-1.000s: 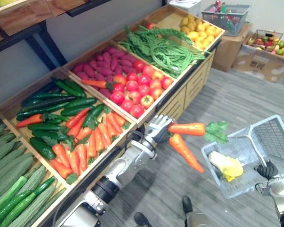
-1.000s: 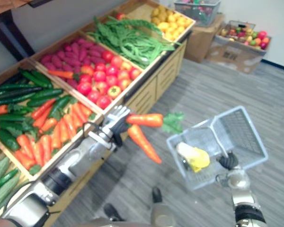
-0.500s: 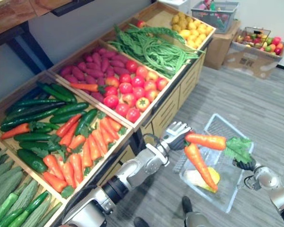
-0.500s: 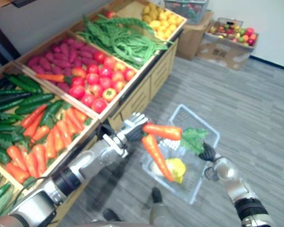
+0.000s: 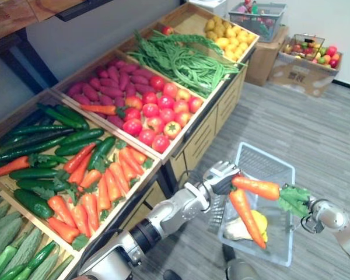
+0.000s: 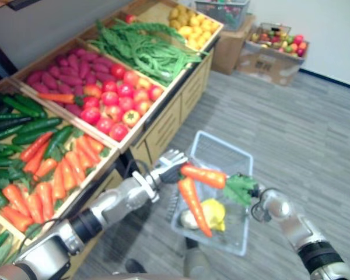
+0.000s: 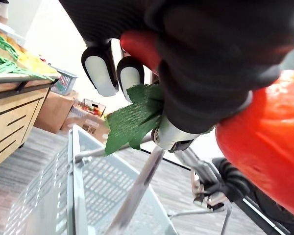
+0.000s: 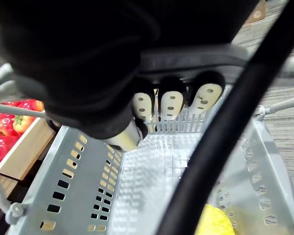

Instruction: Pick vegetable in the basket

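The green leafy tops (image 5: 293,198) of two orange carrots (image 5: 255,187) hid part of the right hand (image 5: 309,205). The carrots covered part of a yellow vegetable (image 6: 214,211) in the pale grey plastic basket (image 5: 262,169); a whitish item (image 5: 235,231) beside it was unidentifiable.

Orange carrots (image 5: 255,186) there, green leafy tops; pale grey-blue basket (image 5: 266,156), slotted walls; a yellow vegetable (image 5: 258,220) inside; floor (image 5: 315,134) grey, finely striped.
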